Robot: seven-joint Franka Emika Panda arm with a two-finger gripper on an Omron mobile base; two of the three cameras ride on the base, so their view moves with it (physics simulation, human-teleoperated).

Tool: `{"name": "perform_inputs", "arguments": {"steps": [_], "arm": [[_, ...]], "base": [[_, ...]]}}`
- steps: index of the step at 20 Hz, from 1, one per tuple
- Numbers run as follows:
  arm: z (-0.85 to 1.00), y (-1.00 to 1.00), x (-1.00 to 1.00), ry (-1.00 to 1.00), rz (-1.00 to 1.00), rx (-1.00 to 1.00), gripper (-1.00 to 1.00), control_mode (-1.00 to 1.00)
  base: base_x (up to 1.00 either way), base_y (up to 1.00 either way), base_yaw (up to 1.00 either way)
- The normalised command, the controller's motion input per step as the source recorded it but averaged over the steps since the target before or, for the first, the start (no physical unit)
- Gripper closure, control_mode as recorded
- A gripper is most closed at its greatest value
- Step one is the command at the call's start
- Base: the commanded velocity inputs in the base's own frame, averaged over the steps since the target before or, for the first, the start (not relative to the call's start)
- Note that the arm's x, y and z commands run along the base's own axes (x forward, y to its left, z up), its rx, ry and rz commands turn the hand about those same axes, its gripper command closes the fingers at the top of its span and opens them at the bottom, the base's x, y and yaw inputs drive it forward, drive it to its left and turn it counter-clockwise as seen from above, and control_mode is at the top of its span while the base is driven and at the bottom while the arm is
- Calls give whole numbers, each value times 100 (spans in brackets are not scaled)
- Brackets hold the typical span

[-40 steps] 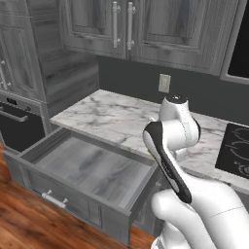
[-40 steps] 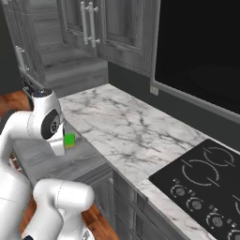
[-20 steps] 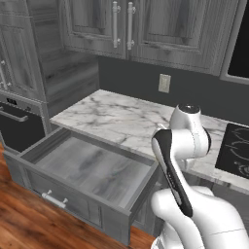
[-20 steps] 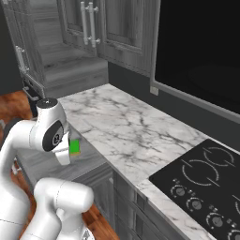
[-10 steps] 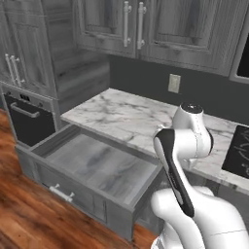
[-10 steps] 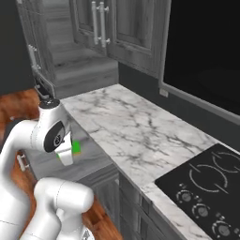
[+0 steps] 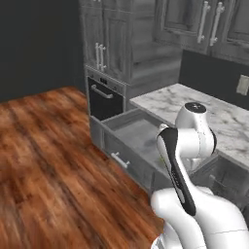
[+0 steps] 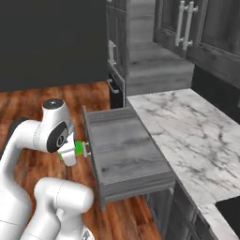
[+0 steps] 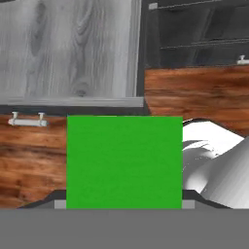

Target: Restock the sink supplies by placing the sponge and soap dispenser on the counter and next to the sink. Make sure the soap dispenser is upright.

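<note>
Beside open drawer (image 8: 123,150), gripper (image 8: 77,149) clamping sponge (image 9: 124,162), green face camera-ward

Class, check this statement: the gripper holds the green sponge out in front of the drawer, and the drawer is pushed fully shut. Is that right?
Not quite. The drawer is pulled wide open, as the right base view shows, its handle facing the arm. The rest stands: the green sponge sits in the gripper in front of the drawer, over the wooden floor.

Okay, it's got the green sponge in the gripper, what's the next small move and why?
Probably carry the sponge on toward the marble counter. The gripper holds it low, out over the wood floor in front of the open drawer, and nothing has been set on the counter yet.
</note>
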Motion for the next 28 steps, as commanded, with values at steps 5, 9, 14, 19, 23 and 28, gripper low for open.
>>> {"name": "perform_inputs", "arguments": {"steps": [5,9,14,19,23,28], "arm": [[0,0,0,0,0,0,100,100],[0,0,0,0,0,0,100,100],[0,0,0,0,0,0,100,100],[0,0,0,0,0,0,100,100],[0,0,0,0,0,0,100,100],[0,0,0,0,0,0,100,100]], "base": [[-23,70,68],[-18,76,72],[-18,77,75],[-15,75,75],[-10,76,73],[-1,72,72]]}}
